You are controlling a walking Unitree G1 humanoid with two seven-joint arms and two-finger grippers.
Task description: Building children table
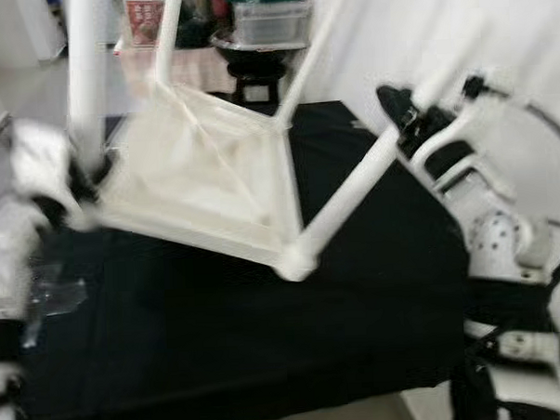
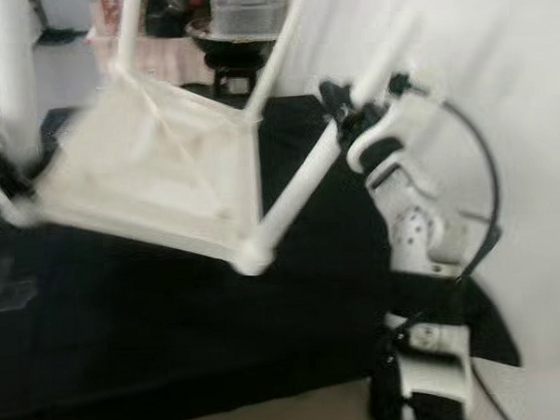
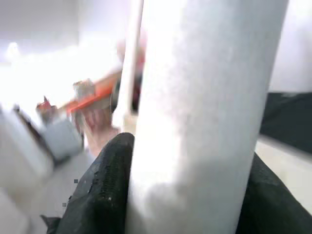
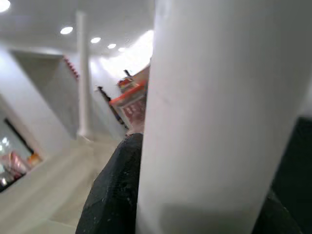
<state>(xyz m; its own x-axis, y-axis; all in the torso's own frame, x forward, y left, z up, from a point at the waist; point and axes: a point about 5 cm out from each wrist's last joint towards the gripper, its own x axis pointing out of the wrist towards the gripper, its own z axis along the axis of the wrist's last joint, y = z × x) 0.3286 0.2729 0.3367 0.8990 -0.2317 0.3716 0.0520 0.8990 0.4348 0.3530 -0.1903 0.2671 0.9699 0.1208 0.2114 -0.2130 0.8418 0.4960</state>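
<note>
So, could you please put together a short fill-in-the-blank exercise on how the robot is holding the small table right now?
1. The white table is turned upside down, so its legs point ____.
2. The left gripper has its fingers shut on a table ____.
3. The right gripper grips ____ leg.
4. The cloth under the table is ____.

Missing words: up; leg; another; black

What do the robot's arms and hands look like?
The right arm is white and silver, with rounded joints and a thin black cable looping beside it. The right hand has long black fingers. The left hand has textured black fingers too.
</note>
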